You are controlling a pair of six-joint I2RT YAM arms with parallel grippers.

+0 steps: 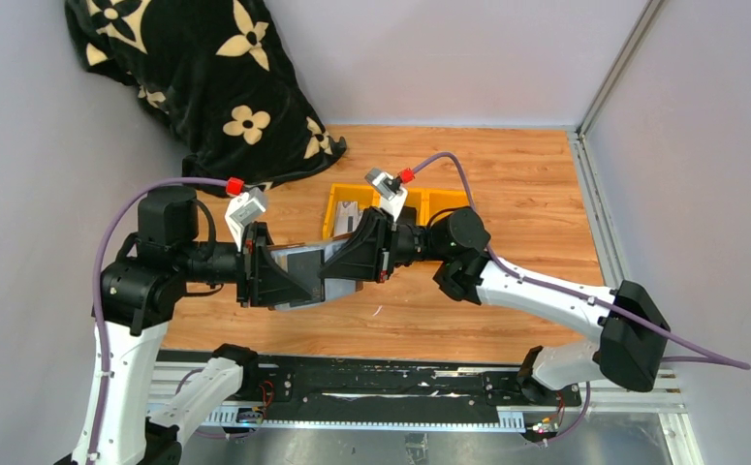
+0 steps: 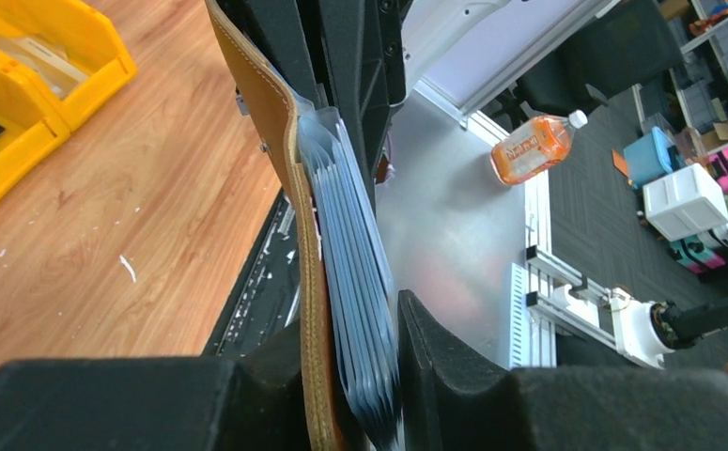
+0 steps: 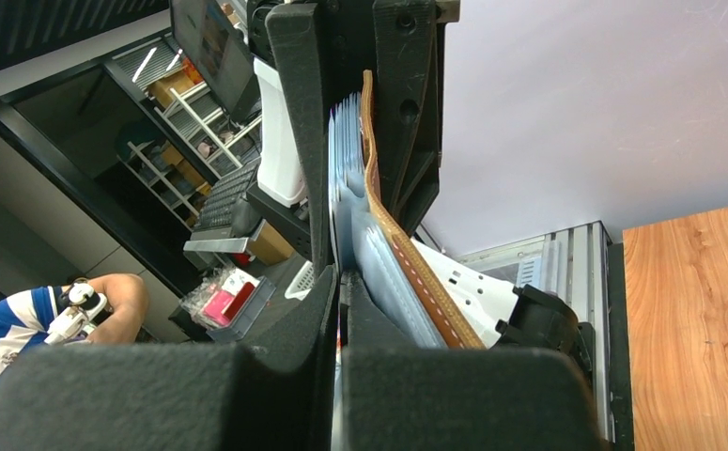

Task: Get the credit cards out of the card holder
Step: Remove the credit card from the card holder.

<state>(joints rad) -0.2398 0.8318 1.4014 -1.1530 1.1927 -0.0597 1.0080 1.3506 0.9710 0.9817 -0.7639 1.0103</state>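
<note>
Top view: in the middle of the frame the left gripper (image 1: 276,281) and right gripper (image 1: 352,254) meet tip to tip, holding the holder (image 1: 308,266) between them, raised off the table (image 1: 507,194). Gripping opposite ends likely steadies it so the cards can be pulled free. Yellow bins (image 1: 347,199) sit just behind; a flowered blanket (image 1: 206,77) fills the upper left.

Left wrist view: the left jaws are clamped on the brown cover and its stack of grey-blue leaves. An orange bottle (image 2: 532,147) lies off the table, upper right.

Right wrist view: the right jaws are nearly closed, pinching only the inner leaves, with the leather bending aside. Whether a card is among them cannot be told. A person's arm (image 3: 22,329) shows lower left.
</note>
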